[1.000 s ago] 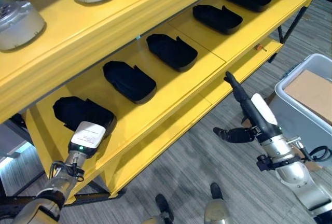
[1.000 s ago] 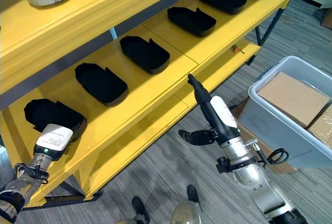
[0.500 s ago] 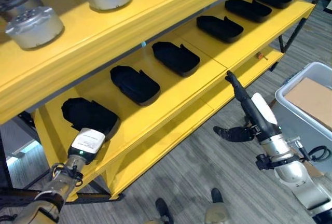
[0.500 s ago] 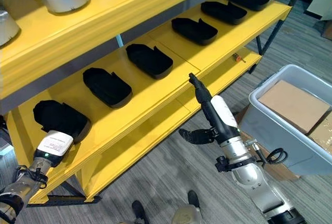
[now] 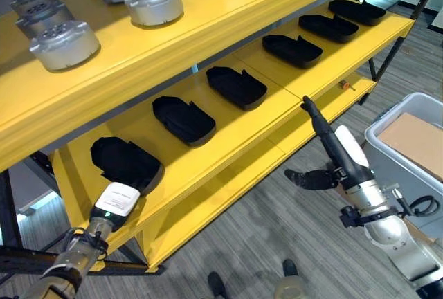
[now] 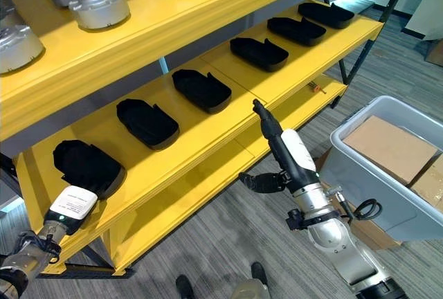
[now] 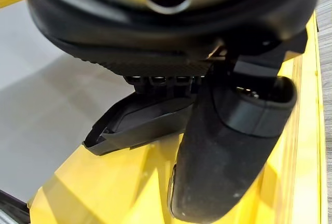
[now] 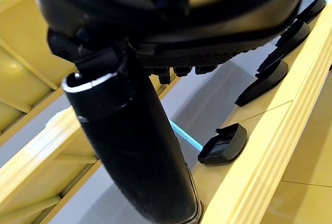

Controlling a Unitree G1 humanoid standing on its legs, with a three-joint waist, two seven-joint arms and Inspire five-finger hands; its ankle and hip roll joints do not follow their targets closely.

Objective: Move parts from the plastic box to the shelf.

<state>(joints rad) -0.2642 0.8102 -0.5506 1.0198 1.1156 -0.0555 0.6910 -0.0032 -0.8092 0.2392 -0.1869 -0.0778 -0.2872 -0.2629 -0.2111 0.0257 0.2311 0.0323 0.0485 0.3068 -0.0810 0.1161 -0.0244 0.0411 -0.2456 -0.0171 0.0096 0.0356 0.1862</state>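
Right robot hand point(image 6: 287, 155) hangs spread before the yellow shelf point(image 6: 228, 109); left robot hand point(image 5: 116, 199), fingers unclear, nears a black tray point(image 5: 128, 164).

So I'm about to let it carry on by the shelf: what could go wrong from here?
1. The left hand is at the black tray nearest the shelf's end; a nudge could shift it.
2. The right hand reaches straight out beside the yellow shelf edge, so a sideways swing may hit it.
3. The grey plastic box stands close behind the right arm, which could bump it when pulling back.
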